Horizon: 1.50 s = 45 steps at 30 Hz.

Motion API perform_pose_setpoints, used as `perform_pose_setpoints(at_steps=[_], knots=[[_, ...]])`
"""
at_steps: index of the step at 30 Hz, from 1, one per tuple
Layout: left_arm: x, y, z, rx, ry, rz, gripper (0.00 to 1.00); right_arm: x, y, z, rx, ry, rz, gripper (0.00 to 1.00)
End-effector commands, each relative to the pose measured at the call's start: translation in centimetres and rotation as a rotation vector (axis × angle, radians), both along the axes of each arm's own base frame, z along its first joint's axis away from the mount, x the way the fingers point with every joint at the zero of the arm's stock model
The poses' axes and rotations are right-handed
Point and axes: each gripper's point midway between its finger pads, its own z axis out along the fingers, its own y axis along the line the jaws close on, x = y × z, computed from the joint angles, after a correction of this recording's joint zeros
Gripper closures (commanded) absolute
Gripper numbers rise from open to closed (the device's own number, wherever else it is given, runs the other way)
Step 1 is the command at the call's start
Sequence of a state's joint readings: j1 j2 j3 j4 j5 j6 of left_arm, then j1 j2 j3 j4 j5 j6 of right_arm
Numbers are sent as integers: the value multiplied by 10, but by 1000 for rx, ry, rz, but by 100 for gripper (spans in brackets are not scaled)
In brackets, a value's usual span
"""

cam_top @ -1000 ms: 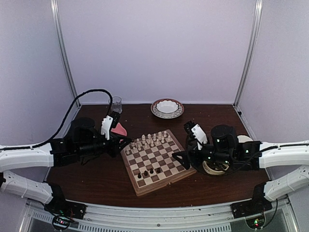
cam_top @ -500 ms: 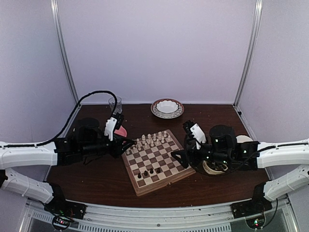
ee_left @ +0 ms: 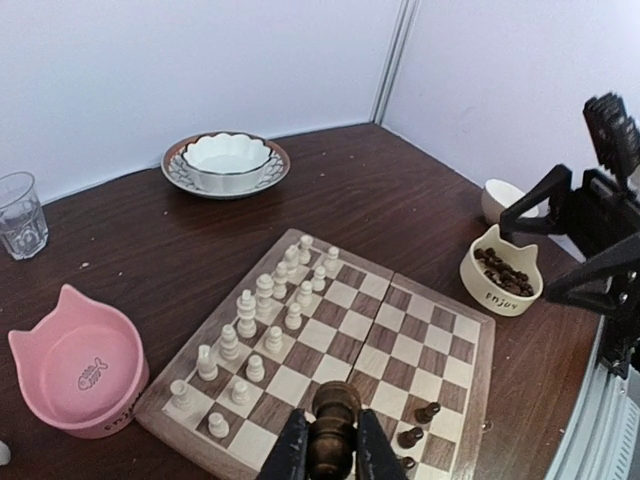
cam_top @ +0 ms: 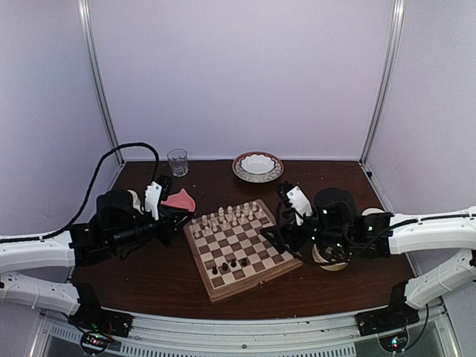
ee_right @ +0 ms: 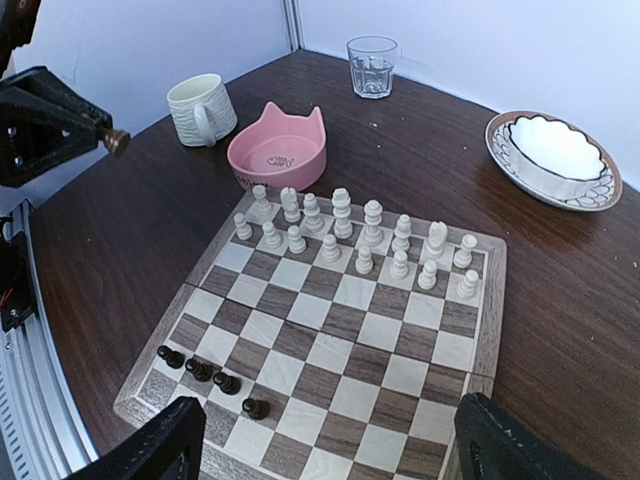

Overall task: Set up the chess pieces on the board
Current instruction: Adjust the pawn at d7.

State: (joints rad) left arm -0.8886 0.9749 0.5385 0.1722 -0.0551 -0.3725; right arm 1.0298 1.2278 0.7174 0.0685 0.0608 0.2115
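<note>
Four dark pawns (ee_right: 227,383) stand along the board's (ee_right: 494,290) near edge; bare squares separate them from cream-white chessmen (ee_right: 340,235). Left gripper (ee_left: 330,455), beside the board's left edge, clamps a dark chessman (ee_left: 335,403); right gripper (ee_right: 335,455) gapes over its right edge. Toward the table's (cam_top: 149,275) right edge, a cream cat bowl (ee_left: 490,292) holds dark pieces (ee_left: 505,270).

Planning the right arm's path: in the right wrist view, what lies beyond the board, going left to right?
Left tool holding a dark chess piece, ribbed cream mug, pink cat-ear bowl, drinking glass, white scalloped bowl.
</note>
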Motion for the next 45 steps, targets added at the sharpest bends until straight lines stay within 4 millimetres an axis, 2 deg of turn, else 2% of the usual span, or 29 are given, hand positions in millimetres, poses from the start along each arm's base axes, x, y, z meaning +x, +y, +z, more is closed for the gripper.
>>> perform_pose_setpoints(at_steps=[1,5,6,7,12,18,24,32,40,45], knots=[[9,15,-3,-18,-50,82,100,16,15,5,-48,-11,-26,12],[-4,7,7,-45,-52,-4,100,10,30,-16,-4,-28,53,16],[-6,5,8,-46,-49,-15,100,8,34,-21,-28,-15,77,19],[-6,5,8,-44,-47,-19,100,3,39,-25,-53,1,117,23],[-7,-2,-3,-24,-27,-46,100,-8,56,-44,-95,42,221,30],[-15,-20,-14,-2,37,-145,100,-12,48,-54,-160,27,249,35],[-17,-27,-18,2,66,-177,100,-14,59,-72,-211,76,295,40],[-15,-22,-15,9,52,-150,100,-10,59,-103,-303,121,288,39],[-16,-16,-11,0,38,-136,100,-15,64,-117,-341,148,340,41],[-15,-18,-13,6,46,-139,100,-13,67,-125,-365,160,336,46]])
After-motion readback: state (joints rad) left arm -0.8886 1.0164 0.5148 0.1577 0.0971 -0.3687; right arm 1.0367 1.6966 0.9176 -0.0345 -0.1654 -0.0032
